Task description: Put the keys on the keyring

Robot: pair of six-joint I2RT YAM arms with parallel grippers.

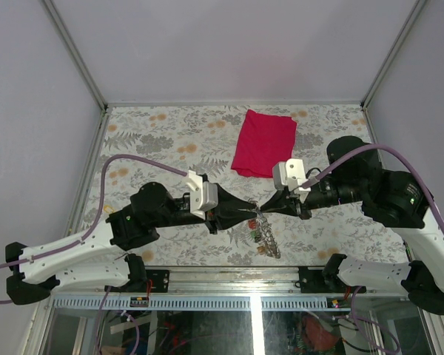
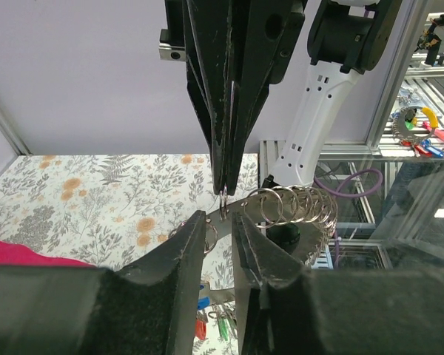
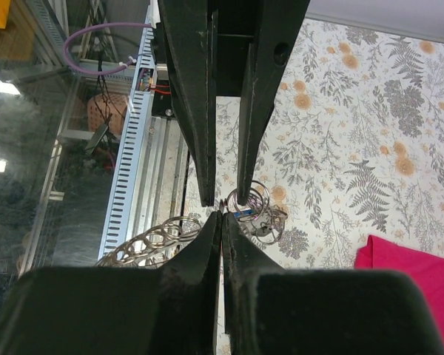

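Note:
My two grippers meet tip to tip above the table's near middle. The right gripper (image 1: 260, 208) is shut on a small wire ring (image 2: 223, 204) at the end of the keyring (image 2: 296, 207), a grey metal band carrying a row of wire rings that hangs down towards the table (image 1: 268, 242). The left gripper (image 2: 220, 220) is open by a narrow gap, with its fingertips on either side of that pinched ring. Keys with red, green and blue heads (image 2: 211, 319) dangle below the band. In the right wrist view a blue key (image 3: 244, 214) sits among rings beside the left fingers (image 3: 242, 194).
A folded red cloth (image 1: 264, 143) lies at the back of the flowered table. The table's metal front rail (image 1: 229, 277) runs between the two arm bases. Purple cables loop over each arm.

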